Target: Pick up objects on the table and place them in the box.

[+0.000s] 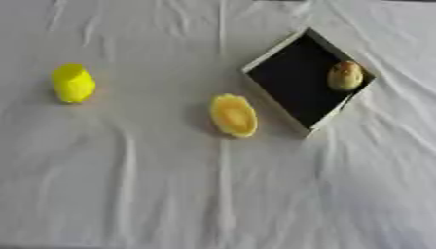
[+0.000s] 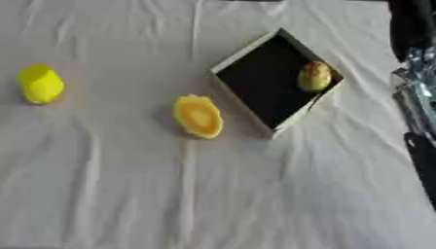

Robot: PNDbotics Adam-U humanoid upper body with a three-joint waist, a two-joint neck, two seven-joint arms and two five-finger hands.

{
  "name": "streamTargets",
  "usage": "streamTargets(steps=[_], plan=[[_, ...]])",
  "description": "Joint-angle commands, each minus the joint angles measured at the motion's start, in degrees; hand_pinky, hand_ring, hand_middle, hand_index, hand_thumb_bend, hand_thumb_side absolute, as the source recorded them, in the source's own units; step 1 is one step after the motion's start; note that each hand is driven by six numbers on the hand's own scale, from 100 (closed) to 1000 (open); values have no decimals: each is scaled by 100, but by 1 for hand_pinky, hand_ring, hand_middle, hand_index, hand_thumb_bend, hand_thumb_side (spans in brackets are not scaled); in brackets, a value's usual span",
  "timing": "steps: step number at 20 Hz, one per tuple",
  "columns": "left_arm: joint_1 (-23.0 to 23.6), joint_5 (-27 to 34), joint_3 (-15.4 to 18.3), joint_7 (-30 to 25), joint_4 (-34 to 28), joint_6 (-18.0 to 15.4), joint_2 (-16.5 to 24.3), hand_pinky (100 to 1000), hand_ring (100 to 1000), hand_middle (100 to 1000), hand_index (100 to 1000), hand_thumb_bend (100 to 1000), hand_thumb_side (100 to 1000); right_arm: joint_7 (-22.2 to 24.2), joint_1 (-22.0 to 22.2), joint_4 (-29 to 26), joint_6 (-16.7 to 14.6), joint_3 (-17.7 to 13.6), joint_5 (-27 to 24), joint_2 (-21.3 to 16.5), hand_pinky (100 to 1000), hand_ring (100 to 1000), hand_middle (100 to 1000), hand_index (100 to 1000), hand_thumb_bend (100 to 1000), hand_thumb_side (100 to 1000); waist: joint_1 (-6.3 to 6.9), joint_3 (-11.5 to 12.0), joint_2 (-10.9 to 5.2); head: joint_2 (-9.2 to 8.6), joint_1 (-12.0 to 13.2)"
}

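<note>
While the box (image 1: 274, 95) sits turned like a diamond on the right half of the table, one object already lies inside it: a rounded yellowish-green fruit (image 1: 345, 76) with a reddish blush, resting on the black floor against the right corner wall. The box has pale walls and a dark interior. Just left of its lower-left wall, close to it but apart, an oval orange-yellow piece (image 1: 233, 115) lies flat on the cloth; it may be a halved fruit with a paler rim, though the blur leaves that uncertain. Well apart, near the left edge, a bright yellow cup-shaped object (image 1: 72, 83) lies on the cloth, alone.

Only the right eye view shows any of the robot: at its right edge a black and silver arm (image 2: 417, 78) runs down the frame, beside the table and touching none of the objects. No hand can be made out there, so I cannot tell how any fingers stand.

The table is covered by a white cloth (image 1: 170, 185), creased in long folds
</note>
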Motion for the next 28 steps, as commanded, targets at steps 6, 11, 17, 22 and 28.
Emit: streamTargets(steps=[6, 11, 17, 22, 28], plan=[[-141, -571, -436, -1286, -83, -17, 870, 884, 858, 841, 947, 657, 444, 56, -84, -115, 13, 5, 10, -183, 878, 863, 769, 857, 100, 732, 59, -22, -90, 25, 42], [-329, -630, -558, -1926, -83, 47, 844, 903, 874, 848, 935, 671, 308, 71, -80, -115, 24, 18, 1, -174, 879, 863, 769, 857, 100, 733, 69, -33, -89, 27, 43], [-713, -417, -671, -2288, -83, 277, 698, 909, 877, 837, 921, 673, 208, 90, -71, -115, 45, 34, -12, -153, 879, 864, 769, 857, 100, 735, 80, -43, -99, 23, 41], [-1117, -325, -830, -2550, -83, 453, 549, 905, 874, 834, 923, 662, 194, 98, -61, -115, 55, 41, -20, -144, 879, 863, 769, 857, 100, 735, 94, -71, -110, 31, 62], [-1671, -477, -1088, -3065, -34, 727, 259, 903, 874, 838, 910, 655, 114, 117, -77, -115, 53, 52, -29, -135, 880, 863, 769, 858, 100, 733, 116, -105, -125, 71, 94]])
